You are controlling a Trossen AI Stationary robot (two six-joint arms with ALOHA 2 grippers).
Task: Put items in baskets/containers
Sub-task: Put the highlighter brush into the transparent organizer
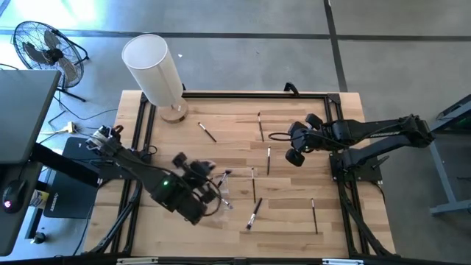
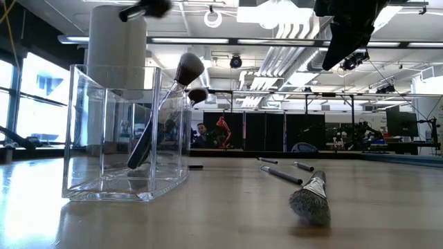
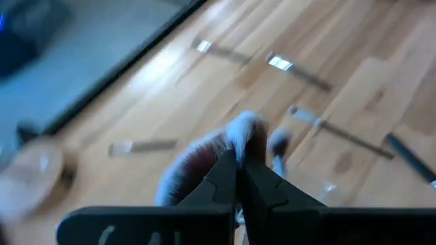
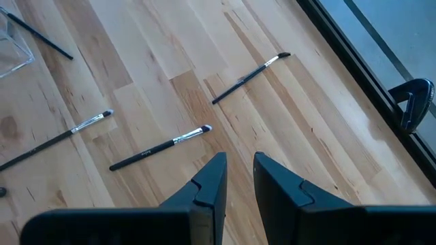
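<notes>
A clear container (image 2: 104, 159) stands on the wooden table near its front, left of the middle. Two brushes lean inside it, one with a fluffy dark head sticking out over the rim. My left gripper (image 3: 238, 167) is shut on another brush and hangs above the container (image 1: 223, 193); a fluffy brown, white-tipped head (image 3: 235, 136) shows just past its fingertips. Several thin brushes lie loose on the table, among them (image 1: 207, 131), (image 1: 260, 125) and a thick grey-headed one (image 2: 310, 200). My right gripper (image 4: 238, 173) hovers open over the right half (image 1: 296, 156), with nothing between its fingers.
A tall white cylinder on a wooden base (image 1: 153, 66) stands at the far left corner. A black frame rail (image 1: 243, 94) runs round the table's edge, with a clamp (image 4: 412, 102) on it. More brushes lie below my right gripper (image 4: 162, 146), (image 4: 251, 69).
</notes>
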